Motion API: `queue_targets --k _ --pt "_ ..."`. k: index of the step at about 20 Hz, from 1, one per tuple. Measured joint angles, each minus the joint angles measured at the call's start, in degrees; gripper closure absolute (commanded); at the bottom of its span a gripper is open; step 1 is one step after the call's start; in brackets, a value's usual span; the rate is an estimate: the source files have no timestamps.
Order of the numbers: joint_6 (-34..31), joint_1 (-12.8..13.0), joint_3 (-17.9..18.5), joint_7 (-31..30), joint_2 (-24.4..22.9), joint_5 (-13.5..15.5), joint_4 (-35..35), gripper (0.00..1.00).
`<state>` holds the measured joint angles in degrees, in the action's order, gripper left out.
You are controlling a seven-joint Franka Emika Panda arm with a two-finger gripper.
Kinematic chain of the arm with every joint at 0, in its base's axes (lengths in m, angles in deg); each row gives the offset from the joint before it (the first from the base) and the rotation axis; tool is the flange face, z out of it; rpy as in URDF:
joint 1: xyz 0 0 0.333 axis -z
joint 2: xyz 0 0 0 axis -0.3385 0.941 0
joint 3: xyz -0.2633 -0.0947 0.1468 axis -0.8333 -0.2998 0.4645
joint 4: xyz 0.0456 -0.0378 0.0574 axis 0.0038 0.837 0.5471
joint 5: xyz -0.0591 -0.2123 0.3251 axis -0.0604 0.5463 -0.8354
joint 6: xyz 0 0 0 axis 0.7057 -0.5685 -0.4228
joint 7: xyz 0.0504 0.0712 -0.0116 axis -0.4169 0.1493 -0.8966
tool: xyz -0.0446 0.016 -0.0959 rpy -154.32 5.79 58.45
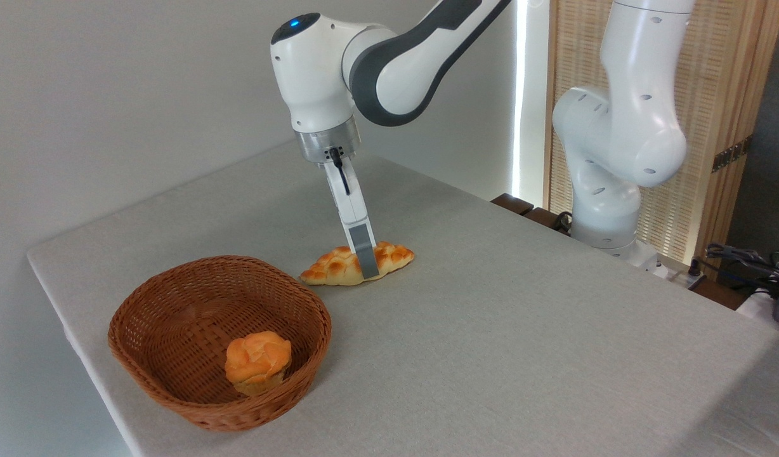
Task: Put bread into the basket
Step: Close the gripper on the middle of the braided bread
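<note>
A table [491, 330] covered with a pale grey cloth fills most of the view, and everything else can be placed by the round brown wicker basket [174, 304] that sits near the table's left front corner. Well to the right of the basket and behind it, at the table's far right edge, stands the white base of the robot arm [618, 139], whose upper links rise out of the top of the picture and come back down behind the basket, ending in a white wrist with a small blue light on top. From that wrist the gripper [368, 270] reaches down to the cloth just behind and to the right of the basket. Only one grey finger [365, 251] is clearly visible, lying across the front of the bread [339, 265]; the other finger is hidden behind the loaf, so the camera cannot settle whether the jaws are pressing on it or merely straddling it. The bread, a braided golden loaf with browned bumps and pointed ends, lies flat on the cloth just outside the basket's far right rim, not touching it. Inside the basket, resting against its front right wall, sits a small round orange bun [257, 363].
</note>
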<state>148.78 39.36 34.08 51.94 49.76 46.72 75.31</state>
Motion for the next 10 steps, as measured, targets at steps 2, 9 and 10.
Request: queue_targets --k 2,9,10 --pt "0.00 0.06 0.00 0.84 0.01 0.00 0.00 0.76" --pt "0.01 0.06 0.00 1.27 0.01 0.00 0.00 0.76" --pt "0.01 0.06 0.00 1.27 0.01 0.00 0.00 0.76"
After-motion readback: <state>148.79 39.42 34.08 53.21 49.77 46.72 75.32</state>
